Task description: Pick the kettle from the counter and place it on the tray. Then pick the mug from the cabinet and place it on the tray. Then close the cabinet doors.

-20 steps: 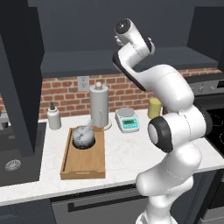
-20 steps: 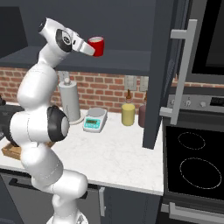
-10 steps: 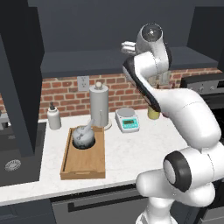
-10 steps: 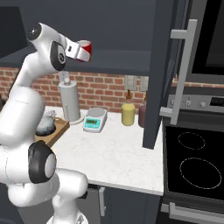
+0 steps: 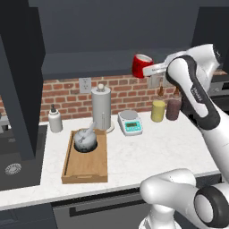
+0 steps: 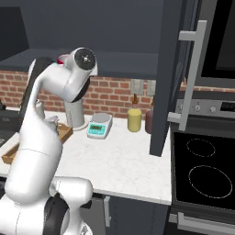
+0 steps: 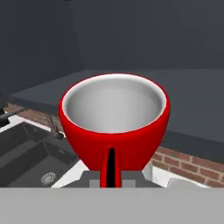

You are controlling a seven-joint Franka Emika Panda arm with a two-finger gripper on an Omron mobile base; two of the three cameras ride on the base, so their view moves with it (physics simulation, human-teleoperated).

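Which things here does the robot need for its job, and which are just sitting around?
For the job: mug, held by the gripper; kettle on the tray; cabinet door.

Just sitting around: grey cylinder, scale, yellow canister, maroon canister, white bottle.

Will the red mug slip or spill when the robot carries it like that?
The mug looks smooth and glossy, so it might be a bit slippery, yet the end effector seems shut on its handle side. Its white inside looks empty in the hand view, so probably nothing spills. It appears hard and stiff, likely breakable if dropped onto the counter.
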